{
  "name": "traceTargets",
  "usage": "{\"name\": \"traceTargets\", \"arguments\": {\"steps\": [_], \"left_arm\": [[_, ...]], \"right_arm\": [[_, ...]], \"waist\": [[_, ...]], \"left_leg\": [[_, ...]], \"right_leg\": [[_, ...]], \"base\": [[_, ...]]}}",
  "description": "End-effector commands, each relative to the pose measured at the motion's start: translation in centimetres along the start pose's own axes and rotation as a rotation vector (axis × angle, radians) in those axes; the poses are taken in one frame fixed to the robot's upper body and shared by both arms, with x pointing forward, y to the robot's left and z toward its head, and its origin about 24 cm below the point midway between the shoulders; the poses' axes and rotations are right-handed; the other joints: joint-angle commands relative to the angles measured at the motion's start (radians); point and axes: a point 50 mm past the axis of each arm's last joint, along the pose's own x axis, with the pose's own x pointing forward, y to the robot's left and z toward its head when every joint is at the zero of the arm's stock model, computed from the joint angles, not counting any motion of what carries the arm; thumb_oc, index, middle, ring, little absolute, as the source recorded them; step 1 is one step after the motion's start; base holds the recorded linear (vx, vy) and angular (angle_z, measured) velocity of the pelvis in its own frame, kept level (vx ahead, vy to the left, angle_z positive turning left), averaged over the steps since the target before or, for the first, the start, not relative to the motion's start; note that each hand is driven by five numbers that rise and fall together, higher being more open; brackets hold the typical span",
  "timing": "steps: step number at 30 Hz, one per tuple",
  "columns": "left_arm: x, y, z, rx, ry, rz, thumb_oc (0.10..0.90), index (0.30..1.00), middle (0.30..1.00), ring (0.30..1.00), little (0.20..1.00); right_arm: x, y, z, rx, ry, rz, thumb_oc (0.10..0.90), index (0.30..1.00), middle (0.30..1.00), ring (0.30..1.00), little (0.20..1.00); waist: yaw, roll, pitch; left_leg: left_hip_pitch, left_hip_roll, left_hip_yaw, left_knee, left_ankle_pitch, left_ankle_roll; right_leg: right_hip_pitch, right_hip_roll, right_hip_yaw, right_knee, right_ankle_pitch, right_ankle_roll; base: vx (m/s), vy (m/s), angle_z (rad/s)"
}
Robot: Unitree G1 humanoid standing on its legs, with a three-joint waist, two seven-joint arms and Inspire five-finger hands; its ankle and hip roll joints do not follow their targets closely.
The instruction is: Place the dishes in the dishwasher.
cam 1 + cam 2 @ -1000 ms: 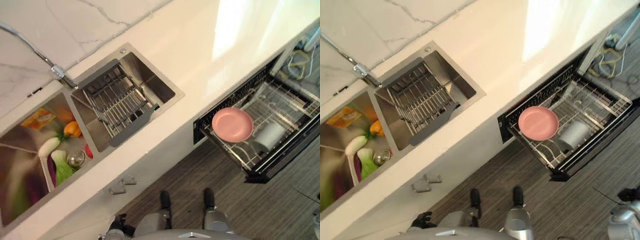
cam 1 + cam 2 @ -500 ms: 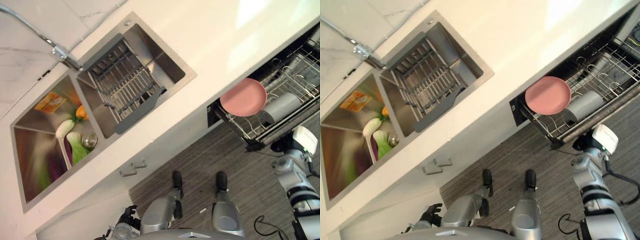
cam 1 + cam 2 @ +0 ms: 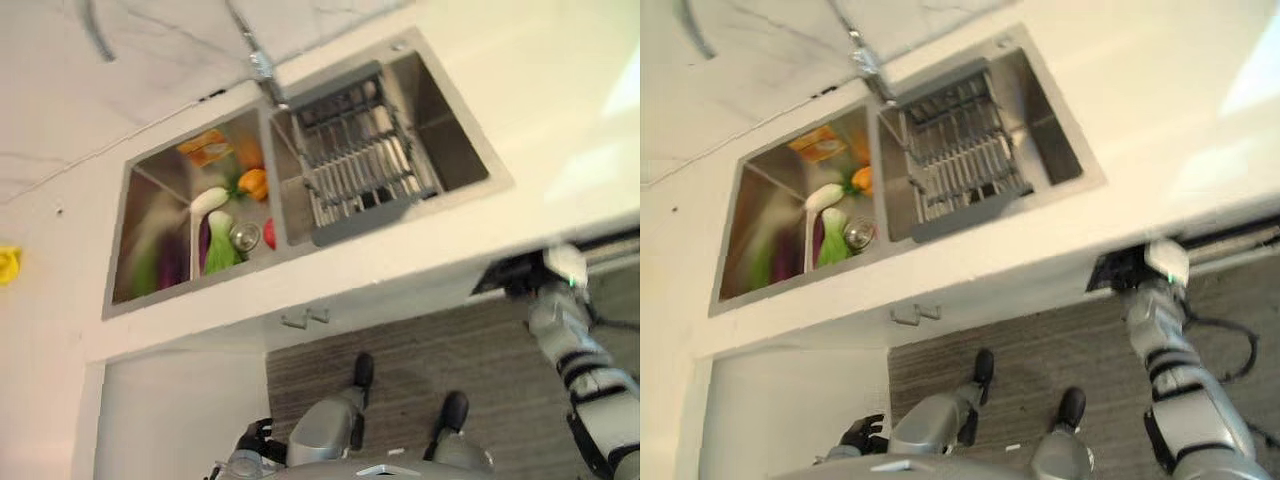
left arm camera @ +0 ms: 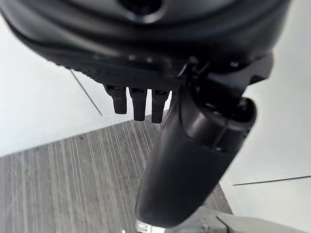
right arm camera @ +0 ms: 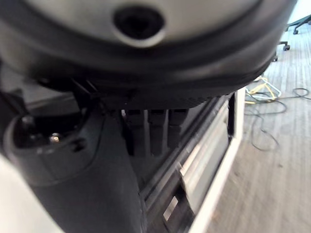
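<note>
Since I cannot tell where any dish lies, I judge only that one would be stiff, slick and breakable, best pinched at its rim. One dishwasher (image 3: pixel 1115 270) opens under the counter (image 3: pixel 380 265); my right hand (image 5: pixel 150 133), fingers slack and empty, is at its edge. One dish rack (image 3: pixel 360 160) sits in the two-basin sink (image 3: pixel 450 140). My left hand (image 4: pixel 138 102) hangs loose and empty.

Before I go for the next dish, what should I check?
1. Left hand free: ok, open and empty, low by the cabinet.
2. Right hand free: ok, open and empty, at the dishwasher.
3. Dishwasher inside in sight: not ok, hidden under the counter.
4. Sink rack empty: ok, nothing lies on it.
5. Left basin empty: not ok, vegetables lie in it.
</note>
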Motion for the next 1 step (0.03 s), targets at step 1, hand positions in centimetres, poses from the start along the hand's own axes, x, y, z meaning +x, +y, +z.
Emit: {"name": "traceTargets", "arguments": {"steps": [1], "left_arm": [[0.51,2.46,-0.45,0.019,0.052,0.034,0.8,0.9,0.9,0.9,0.9]], "right_arm": [[-1.18,1.88,-2.84,-0.011,0.072,0.056,0.8,0.9,0.9,0.9,0.9]], "waist": [[-0.008,-0.093,-0.045]], "left_leg": [[0.035,0.015,0.008,0.02,-0.123,-0.036]], "right_leg": [[0.022,-0.049,0.056,0.02,-0.083,0.044]], "base": [[0.04,-0.012,0.12]]}}
